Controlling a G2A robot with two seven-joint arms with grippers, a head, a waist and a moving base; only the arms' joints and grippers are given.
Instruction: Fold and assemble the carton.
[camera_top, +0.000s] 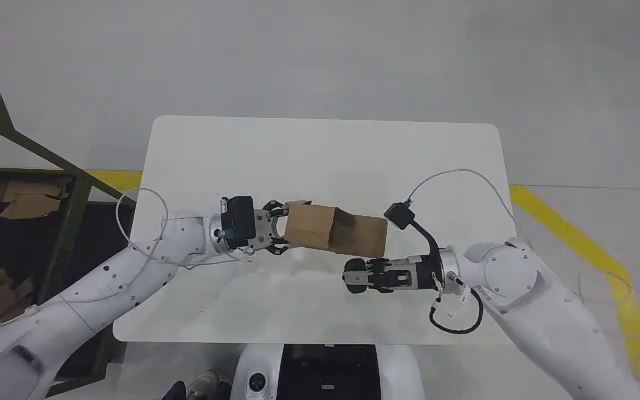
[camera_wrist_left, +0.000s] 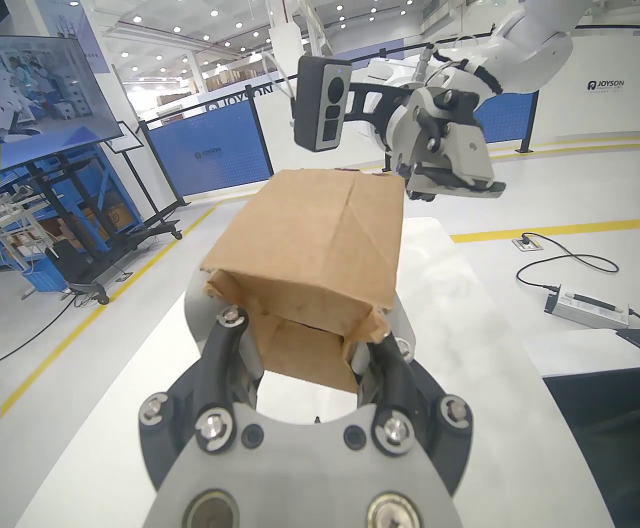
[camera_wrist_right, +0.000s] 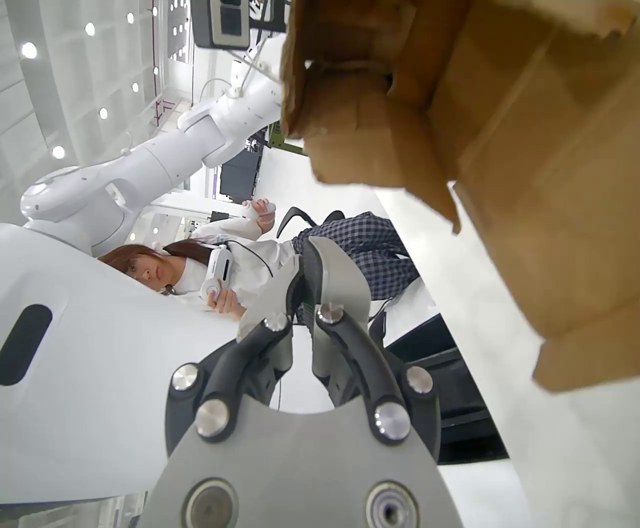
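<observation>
1. Black fingers of the left gripper (camera_top: 268, 228), left of centre in the top view, are clenched across one end of the carton (camera_top: 335, 228). In the left wrist view, one finger sits at each side of that end's flaps.
2. The carton, of brown corrugated board, hangs at frame centre over the white table (camera_top: 330, 140). It appears clear of the surface and is carried by the left gripper alone.
3. The right gripper (camera_top: 349, 274) lies just right of centre and just below the carton in the top view. Its fingers are closed together with nothing between them, and it is near the carton but apart from it.
4. Hazard, left side: the carton is supported from one end only. The grip bears on thin flaps, not on a rigid wall, so the board may buckle and the free end may droop, twist or slip out.
5. Hazard, right side: a closed gripper can only push.
   - A push on the free end could crease a panel or lever the carton out of the left grip.
   - In the right wrist view the flaps at that end look ragged and unfolded, and they may snag.
6. Orientation: the long axis runs left to right across the top view, dipping slightly toward the right.
   - One end points at the left gripper and the other at the right edge of the frame.
   - A broad panel faces up.
</observation>
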